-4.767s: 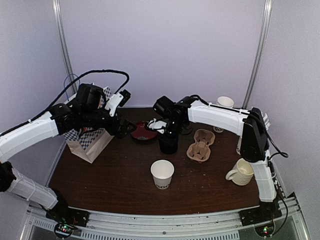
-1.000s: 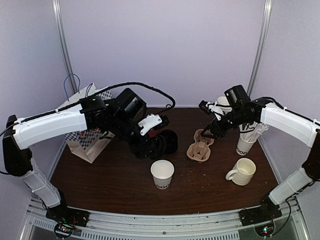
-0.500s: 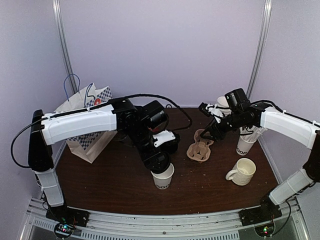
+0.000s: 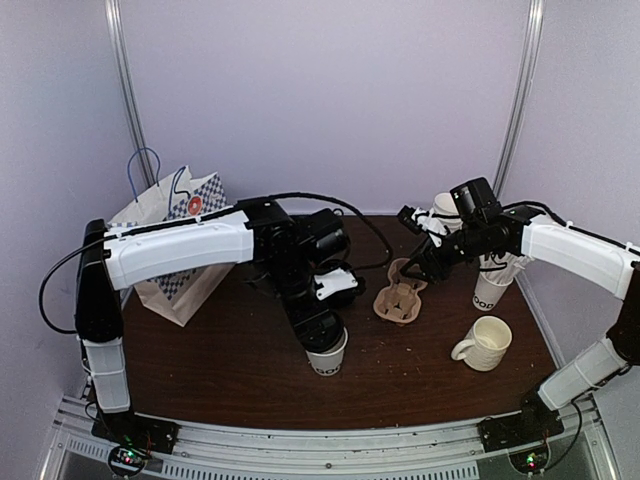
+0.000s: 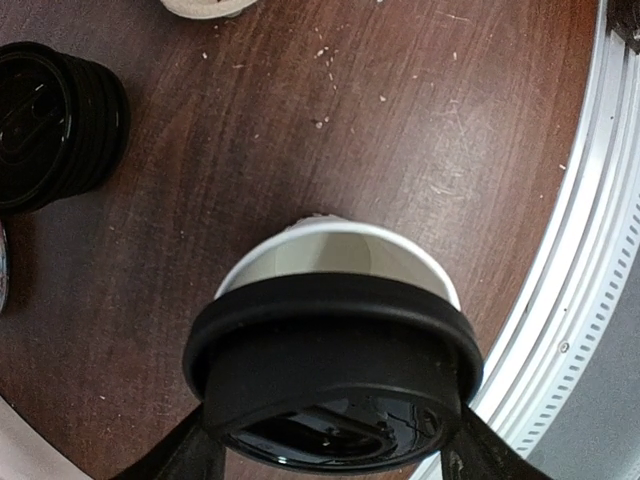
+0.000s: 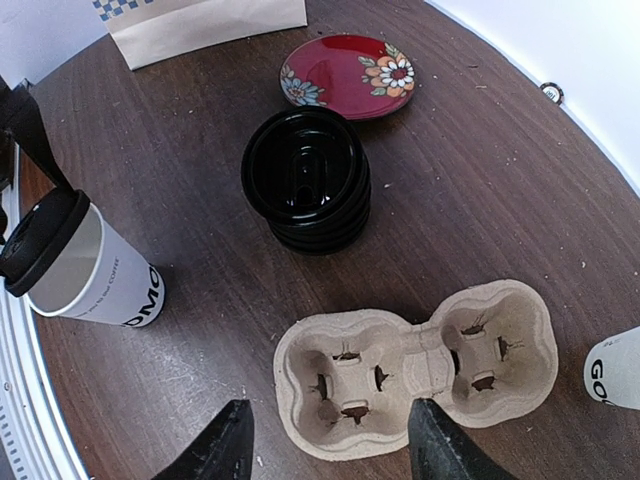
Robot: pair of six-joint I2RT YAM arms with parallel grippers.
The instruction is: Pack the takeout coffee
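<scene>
Left gripper: clenched on the black dome lid, which is held tilted over the mouth of the white cup. The far part of the mouth is left uncovered.
White cup: stood upright on the counter at the front middle, close to the metal rail along the near edge. Black lettering is seen on its side in the right wrist view.
Right gripper: spread apart with nothing between the fingers, held above the pulp carrier.
Pulp carrier: laid flat right of centre, both wells empty, with bare wood seen on every side of it.
Lid stack: set between the carrier and the red plate, apart from both.
Open room: bare counter is left between the cup and the carrier, and along the front between the cup and the cream mug.
Crowded edges: a paper bag is stood at the left rear edge. Stacked lidless cups are kept at the right edge behind the mug.
Hidden: in the top view the lid stack and plate are largely covered by the left arm, and the cup's rim is masked by the gripper.
Cut off: in the left wrist view the fingers run out of the bottom of the frame. Whether the lid's near edge is seated on the rim cannot be told.
</scene>
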